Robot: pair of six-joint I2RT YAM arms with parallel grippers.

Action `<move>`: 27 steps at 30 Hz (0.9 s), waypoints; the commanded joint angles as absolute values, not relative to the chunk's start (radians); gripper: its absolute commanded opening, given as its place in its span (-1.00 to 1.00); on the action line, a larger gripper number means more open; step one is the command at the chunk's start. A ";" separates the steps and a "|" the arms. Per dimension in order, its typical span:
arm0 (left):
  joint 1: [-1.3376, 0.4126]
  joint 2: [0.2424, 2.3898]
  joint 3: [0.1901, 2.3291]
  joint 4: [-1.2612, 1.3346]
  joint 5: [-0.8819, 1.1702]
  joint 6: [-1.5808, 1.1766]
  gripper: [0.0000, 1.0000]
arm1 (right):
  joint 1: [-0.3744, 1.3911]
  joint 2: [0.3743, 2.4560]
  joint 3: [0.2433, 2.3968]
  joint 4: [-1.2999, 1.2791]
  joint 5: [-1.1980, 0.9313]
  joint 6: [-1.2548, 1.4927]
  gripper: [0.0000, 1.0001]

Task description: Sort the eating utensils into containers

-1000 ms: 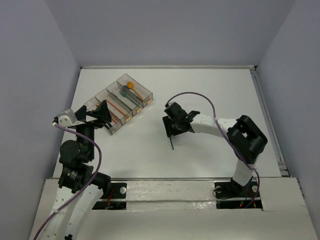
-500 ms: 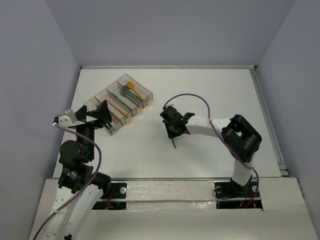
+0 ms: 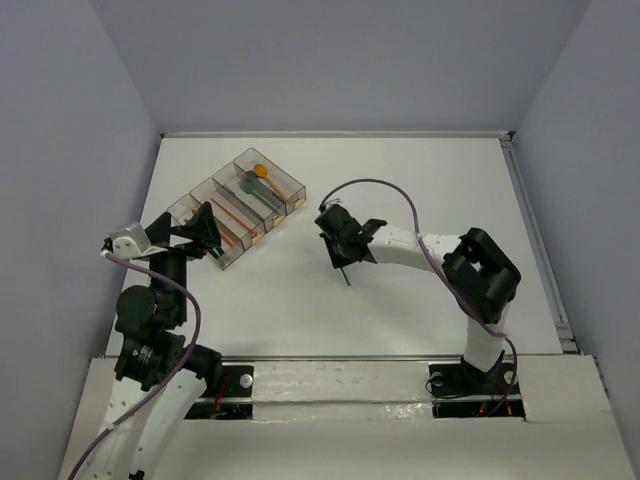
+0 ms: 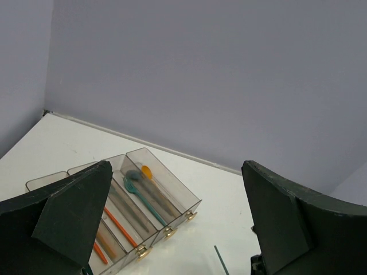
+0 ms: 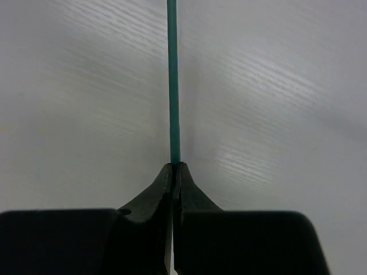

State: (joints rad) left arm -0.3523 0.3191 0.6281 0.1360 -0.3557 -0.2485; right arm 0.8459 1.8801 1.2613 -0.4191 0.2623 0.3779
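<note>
teal stick [image 5: 173, 86] | right jaws pinch it, clear in wrist view only | left jaws apart

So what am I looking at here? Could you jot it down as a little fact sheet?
Bins: four clear ones joined in a row on the white table
In the bins: an orange spoon, a teal utensil, orange sticks
Right fingers: shut on one end of a thin teal stick, out to the right of the bins
Left fingers: wide open, holding nothing, near the bins
Not yet in a bin: the teal stick
</note>
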 commanded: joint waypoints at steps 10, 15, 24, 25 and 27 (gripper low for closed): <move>-0.357 0.279 0.652 0.178 -0.364 -0.241 0.98 | 0.851 2.081 1.831 -0.031 -0.273 0.219 -1.00; -0.357 0.272 0.650 0.178 -0.362 -0.241 0.98 | 0.851 2.301 2.132 -0.017 -0.351 0.209 -1.00; -0.376 0.265 0.650 0.179 -0.368 -0.235 0.98 | 0.861 2.565 2.444 -0.055 -0.382 0.238 -1.00; -0.376 0.265 0.650 0.179 -0.364 -0.235 0.98 | 0.861 2.582 2.448 -0.049 -0.382 0.242 -1.00; -0.376 0.267 0.649 0.181 -0.359 -0.235 0.98 | 0.861 2.595 2.453 -0.052 -0.374 0.241 -1.00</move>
State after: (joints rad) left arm -0.3698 0.2726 0.6281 0.1364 -0.3664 -0.2443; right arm 0.8467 2.5866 2.3840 -0.0780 -0.3485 0.2348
